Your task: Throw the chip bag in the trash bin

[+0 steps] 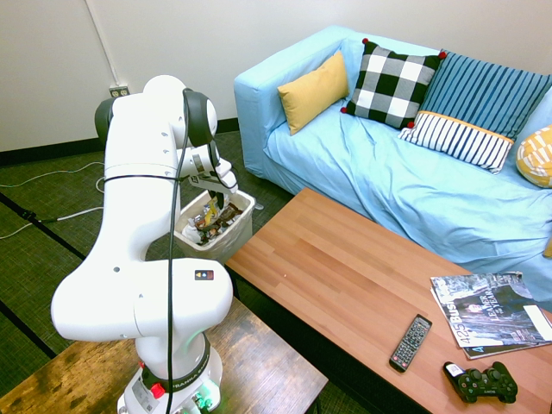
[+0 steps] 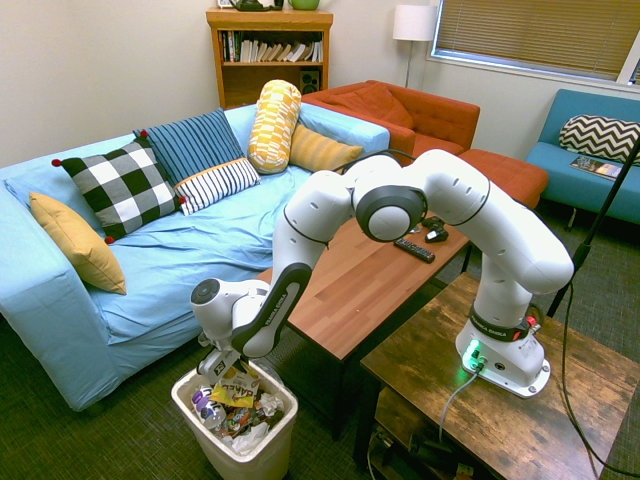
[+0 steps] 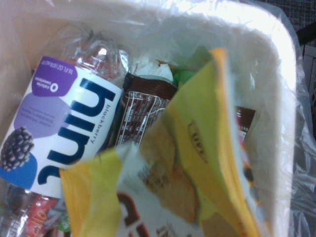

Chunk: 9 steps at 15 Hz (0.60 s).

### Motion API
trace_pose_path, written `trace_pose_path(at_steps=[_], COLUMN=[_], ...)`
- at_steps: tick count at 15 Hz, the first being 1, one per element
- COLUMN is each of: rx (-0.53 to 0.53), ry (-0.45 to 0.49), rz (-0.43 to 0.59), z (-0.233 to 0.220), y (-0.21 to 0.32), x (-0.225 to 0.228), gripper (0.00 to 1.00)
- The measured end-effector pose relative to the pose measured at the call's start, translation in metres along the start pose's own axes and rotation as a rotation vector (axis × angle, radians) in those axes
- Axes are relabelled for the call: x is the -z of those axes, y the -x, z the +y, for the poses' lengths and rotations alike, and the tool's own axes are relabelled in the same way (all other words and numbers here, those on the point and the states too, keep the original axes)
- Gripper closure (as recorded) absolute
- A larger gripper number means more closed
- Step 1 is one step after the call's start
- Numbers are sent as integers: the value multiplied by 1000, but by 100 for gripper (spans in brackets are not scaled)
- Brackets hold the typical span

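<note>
Chip bag (image 2: 234, 388) (yellow, crinkly thing) tight between the fingers (image 2: 222, 367), above litter in the trash bin (image 2: 283, 424).

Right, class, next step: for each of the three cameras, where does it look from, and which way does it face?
First exterior: above and behind the arm's base, facing the blue sofa; most of the arm shows.
Second exterior: opposite side, facing the bookcase across the table; the whole arm shows.
Wrist: on the wrist, facing into the trash bin, the chip bag close by; no arm visible.
Both exteriors share sofa, table and bin.
</note>
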<state>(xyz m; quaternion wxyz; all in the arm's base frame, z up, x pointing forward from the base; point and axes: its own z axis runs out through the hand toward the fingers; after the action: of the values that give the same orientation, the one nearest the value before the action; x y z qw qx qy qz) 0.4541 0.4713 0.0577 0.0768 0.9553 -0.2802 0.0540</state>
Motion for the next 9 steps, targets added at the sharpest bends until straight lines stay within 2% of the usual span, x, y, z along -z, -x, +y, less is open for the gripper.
trace_pose_path(at_steps=[5, 9], rx=[-16, -42], ry=[2, -12], rz=[11, 46], z=[1, 3], y=[-3, -1], x=[1, 24], gripper=[0, 0])
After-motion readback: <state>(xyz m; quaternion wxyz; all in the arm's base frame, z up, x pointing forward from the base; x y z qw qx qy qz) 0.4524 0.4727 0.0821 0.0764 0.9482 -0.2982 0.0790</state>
